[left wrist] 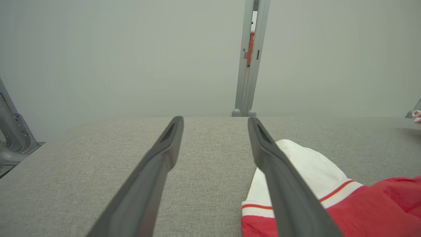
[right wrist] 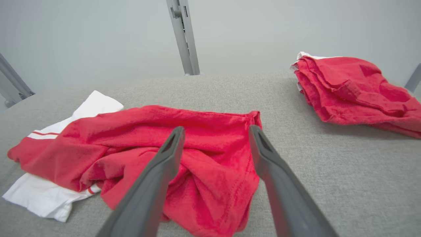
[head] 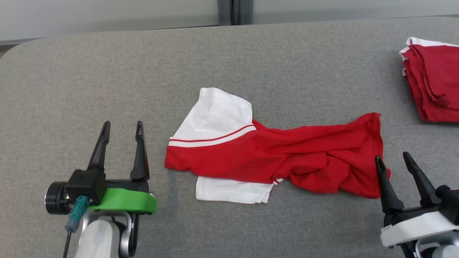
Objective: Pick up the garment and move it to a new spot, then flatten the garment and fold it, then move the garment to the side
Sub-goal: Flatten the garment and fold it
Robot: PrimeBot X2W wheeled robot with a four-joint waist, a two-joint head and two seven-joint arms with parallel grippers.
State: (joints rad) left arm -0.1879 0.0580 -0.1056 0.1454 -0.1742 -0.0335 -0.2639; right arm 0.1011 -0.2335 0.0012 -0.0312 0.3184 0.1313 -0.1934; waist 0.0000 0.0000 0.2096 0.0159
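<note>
The garment [head: 272, 154] lies bunched in the middle of the surface [head: 107, 71], its red body twisted and white sleeves toward the left. The left fingers [head: 140, 154] and right fingers [head: 384, 182] stand apart, holding nothing; the right ones sit just beside the crumpled hem. Probably best to pinch each end, lift both together, and stay well apart from the red pile [head: 434, 82]

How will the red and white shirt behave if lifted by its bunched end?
Probably floppy: the shirt lies crumpled in soft folds, so it should sag from one pinch. Likely light, being thin cloth. It may drag rather than slide on the textured table.
</note>
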